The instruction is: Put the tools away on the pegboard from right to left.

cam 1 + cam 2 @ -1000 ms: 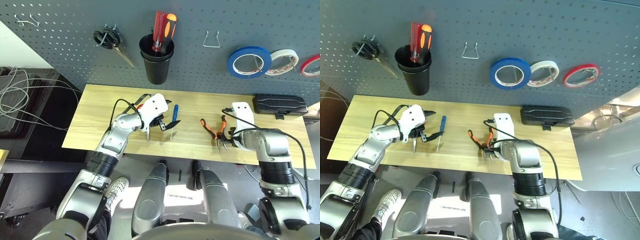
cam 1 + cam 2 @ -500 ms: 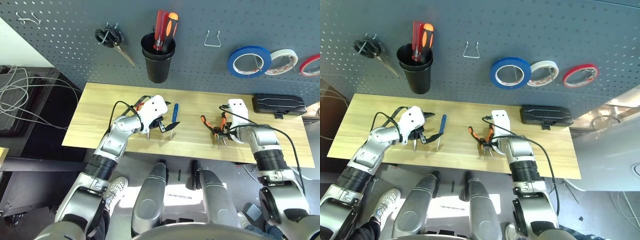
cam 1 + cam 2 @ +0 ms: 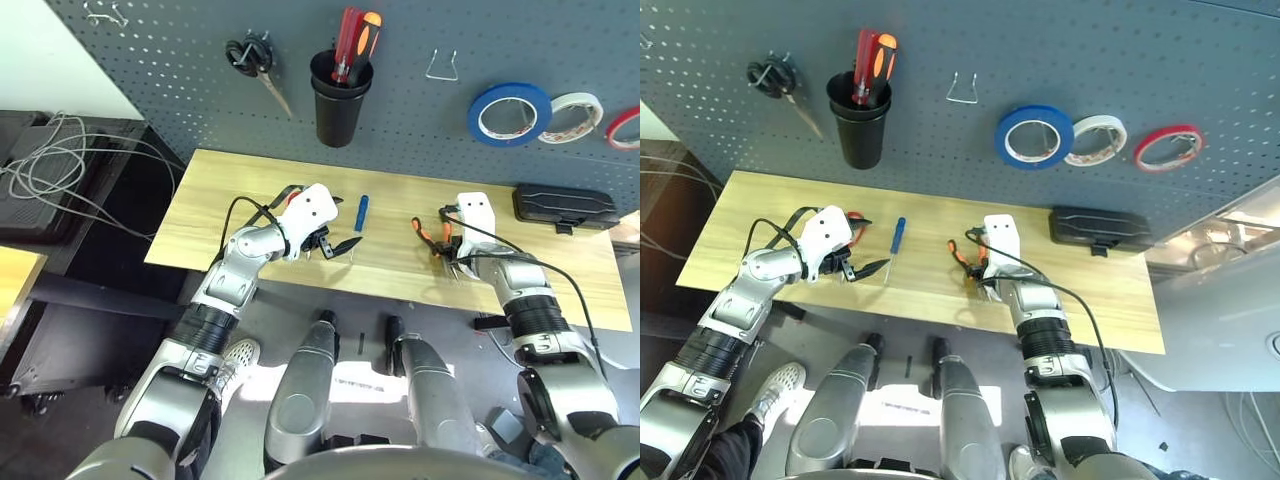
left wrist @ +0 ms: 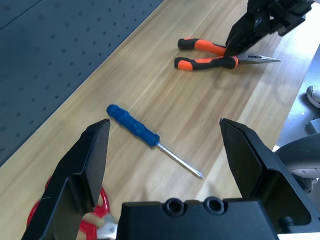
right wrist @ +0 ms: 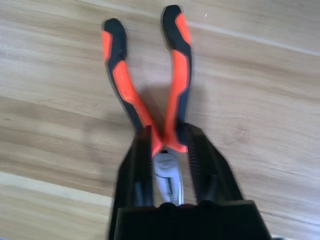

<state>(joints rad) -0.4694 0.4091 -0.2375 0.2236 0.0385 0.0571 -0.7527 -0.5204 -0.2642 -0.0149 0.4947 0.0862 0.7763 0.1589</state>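
The right gripper (image 5: 170, 150) is closing its jaws on the orange-and-black-handled pliers (image 5: 150, 90) right at the pivot, the tool lying flat on the worktop (image 3: 400, 265) — a good lift would come straight up, level, with the handles kept free for the empty hook (image 3: 441, 66) on the pegboard (image 3: 560, 50). The pliers' long axis runs toward the pegboard, handles splayed that way, nose toward the robot. The left gripper (image 4: 165, 150) hangs over the slim blue-handled screwdriver (image 4: 150, 137), jaws wide apart.

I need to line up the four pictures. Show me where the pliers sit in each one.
Left eye: pliers right of centre on the table, at the right claw.
Right eye: pliers near the middle.
Left wrist: pliers at the far end, under the other arm's claw.
Right wrist: pliers dead centre, between the black fingers.
Shared landmark: the blue screwdriver.
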